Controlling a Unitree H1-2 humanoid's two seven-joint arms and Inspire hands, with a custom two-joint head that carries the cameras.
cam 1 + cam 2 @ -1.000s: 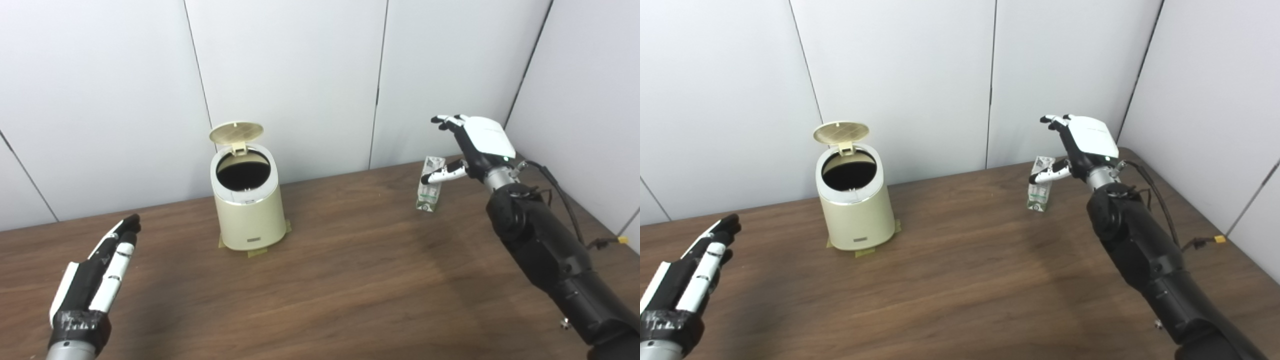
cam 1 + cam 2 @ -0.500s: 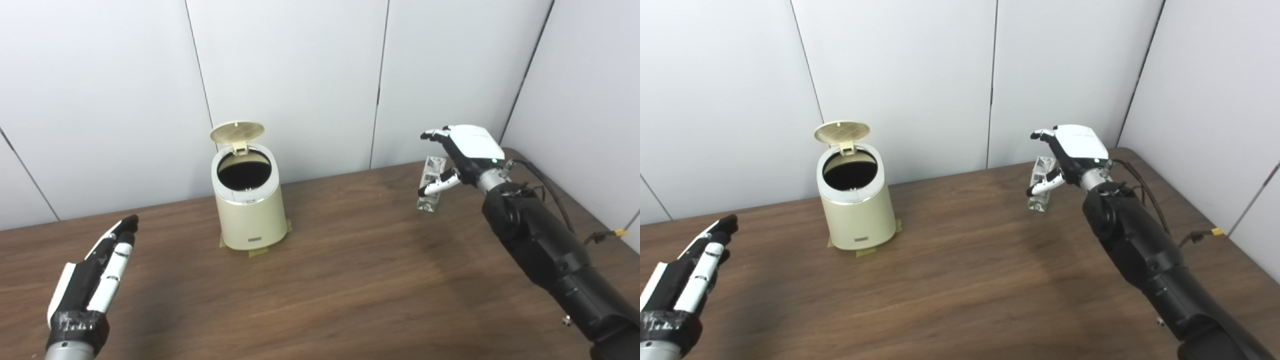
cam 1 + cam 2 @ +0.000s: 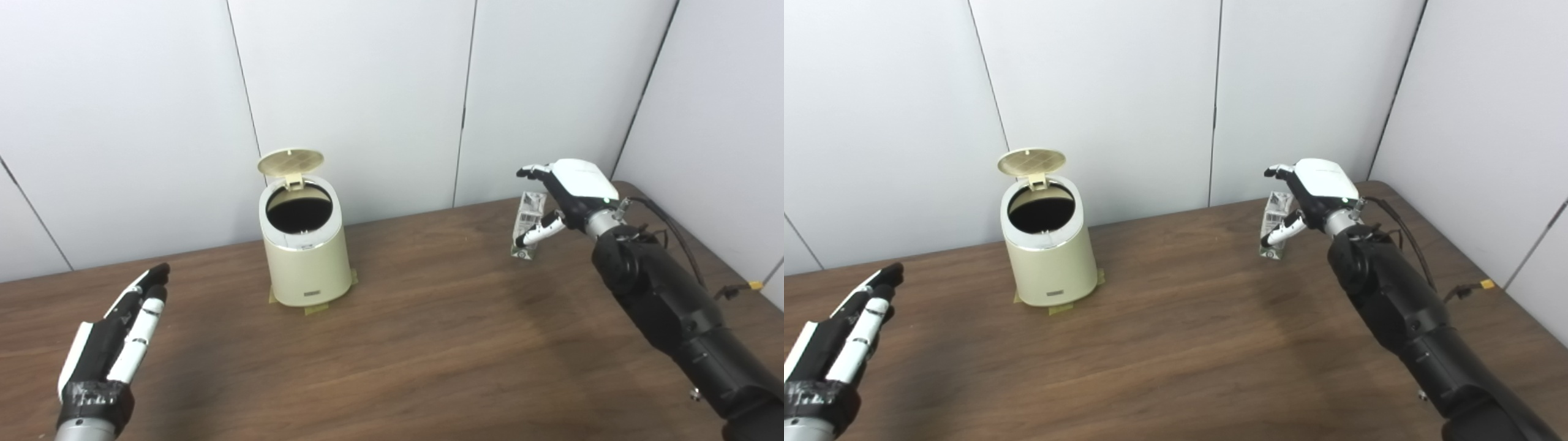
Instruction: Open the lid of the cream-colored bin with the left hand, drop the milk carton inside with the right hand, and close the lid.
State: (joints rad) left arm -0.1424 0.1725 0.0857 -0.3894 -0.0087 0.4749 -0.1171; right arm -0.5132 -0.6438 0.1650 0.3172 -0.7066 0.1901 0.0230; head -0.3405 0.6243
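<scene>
- Left eye view: the right hand is reaching over the milk carton, which is standing upright on the table near the far right corner. Its fingers are curling above the carton's top, while the thumb is crossing in front of the carton's face on the near side. The carton is sitting in the gap between thumb and fingers; whether the thumb is touching it cannot be told. The hand is slowly closing on it.
- Left eye view: the left hand is hovering low at the near left, fingers straight, side by side and holding nothing. The cream-colored bin is standing well apart from those fingertips, further back and to their right, with its lid tipping up at the back and the dark opening showing.
- Right eye view: the right hand is arching over the carton, fingers above its top and thumb across its front, still open.
- Right eye view: the left hand is hovering open and empty at the near left edge, and the bin is standing open beyond and to the right of its fingertips, on tape patches stuck to the table.
</scene>
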